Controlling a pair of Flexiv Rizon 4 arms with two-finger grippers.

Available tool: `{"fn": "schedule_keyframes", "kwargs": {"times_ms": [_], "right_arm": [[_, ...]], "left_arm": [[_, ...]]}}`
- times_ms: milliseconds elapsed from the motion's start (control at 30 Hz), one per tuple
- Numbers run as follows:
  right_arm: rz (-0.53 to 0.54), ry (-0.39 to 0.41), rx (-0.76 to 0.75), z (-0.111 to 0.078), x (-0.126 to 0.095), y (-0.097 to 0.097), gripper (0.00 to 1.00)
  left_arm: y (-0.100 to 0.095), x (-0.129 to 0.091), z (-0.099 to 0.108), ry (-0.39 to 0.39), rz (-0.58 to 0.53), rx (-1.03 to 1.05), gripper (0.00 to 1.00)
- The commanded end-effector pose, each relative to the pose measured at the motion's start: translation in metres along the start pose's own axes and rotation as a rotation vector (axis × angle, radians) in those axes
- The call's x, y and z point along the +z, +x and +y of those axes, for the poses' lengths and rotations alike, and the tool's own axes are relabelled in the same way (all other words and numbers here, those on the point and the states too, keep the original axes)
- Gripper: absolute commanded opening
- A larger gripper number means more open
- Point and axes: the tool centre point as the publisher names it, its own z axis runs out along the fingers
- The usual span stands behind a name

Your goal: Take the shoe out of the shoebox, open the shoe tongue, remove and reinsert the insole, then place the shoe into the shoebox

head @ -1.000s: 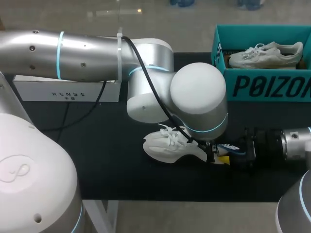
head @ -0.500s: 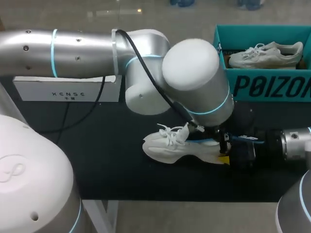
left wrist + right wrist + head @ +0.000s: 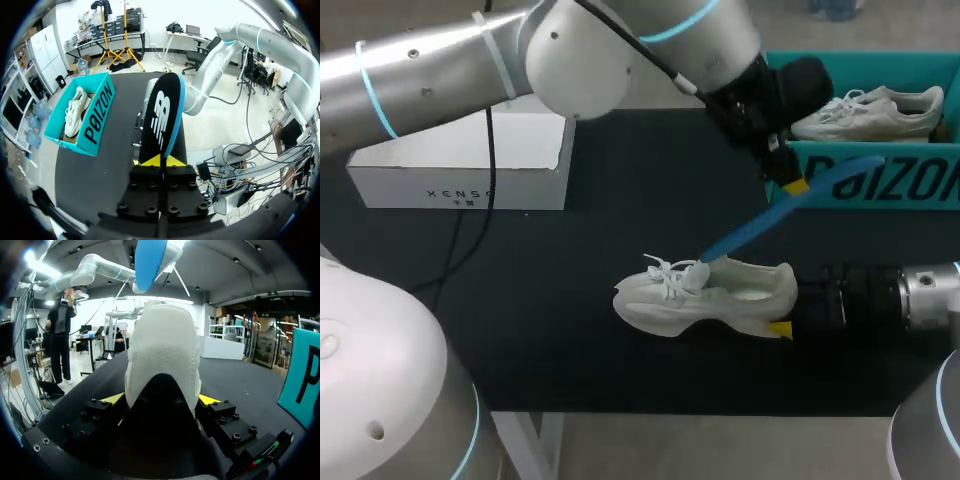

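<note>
- Your left gripper (image 3: 787,178) hangs above the worktop (image 3: 570,310), close in front of the shoebox (image 3: 880,185). Its two yellow tips are pinched nearly together on one end of the insole (image 3: 760,225).
- The insole is blue underneath and black on top. It slopes down from the gripper toward the white shoe (image 3: 705,295), and its low end hangs in the air above the shoe.
- The shoe stands upright on the worktop near the middle, with its toe toward your left arm's side.
- Your right gripper (image 3: 160,401) grips the shoe by the heel, one yellow tip pressed on each side. From the right wrist, the heel fills the gap and hides the rest of the shoe. From the head camera, only one yellow tip shows below the heel.
- The shoebox is teal and sits at the far right of the worktop, cut off at the picture's edge. The left arm's wrist covers part of its front wall.
- A second shoe (image 3: 870,110) lies inside the shoebox.
- A white box (image 3: 460,165) sits at the far left, partly behind the left arm.
</note>
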Motion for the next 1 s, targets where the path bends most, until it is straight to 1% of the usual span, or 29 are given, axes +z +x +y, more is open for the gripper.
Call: {"fn": "schedule_keyframes", "kwargs": {"times_ms": [33,67,133,167,267,333,800,867,900,1000], "right_arm": [[-0.001,0.003,0.001,-0.003,0.002,0.0,0.0],[-0.001,0.003,0.001,-0.003,0.002,0.0,0.0],[-0.001,0.003,0.001,-0.003,0.002,0.0,0.0],[-0.001,0.003,0.001,-0.003,0.002,0.0,0.0],[-0.001,0.003,0.001,-0.003,0.002,0.0,0.0],[-0.001,0.003,0.001,-0.003,0.002,0.0,0.0],[-0.001,0.003,0.001,-0.003,0.002,0.0,0.0],[-0.001,0.003,0.001,-0.003,0.002,0.0,0.0],[-0.001,0.003,0.001,-0.003,0.002,0.0,0.0],[-0.001,0.003,0.001,-0.003,0.002,0.0,0.0]], "left_arm": [[-0.017,-0.033,0.006,0.058,0.157,-0.015,0.0],[-0.019,-0.038,0.005,0.076,0.189,-0.022,0.0],[-0.022,-0.046,0.006,0.098,0.204,-0.028,0.0],[-0.023,-0.05,0.007,0.113,0.231,-0.033,0.0],[-0.025,-0.057,0.012,0.132,0.28,-0.036,0.0],[-0.025,-0.063,0.016,0.15,0.256,-0.023,0.0],[-0.025,-0.063,0.016,0.15,0.256,-0.023,0.0],[-0.031,-0.07,0.018,0.149,0.343,-0.056,0.0],[-0.035,-0.074,0.019,0.148,0.406,-0.069,0.0],[-0.052,-0.085,0.022,0.173,0.533,-0.113,0.0]]}}
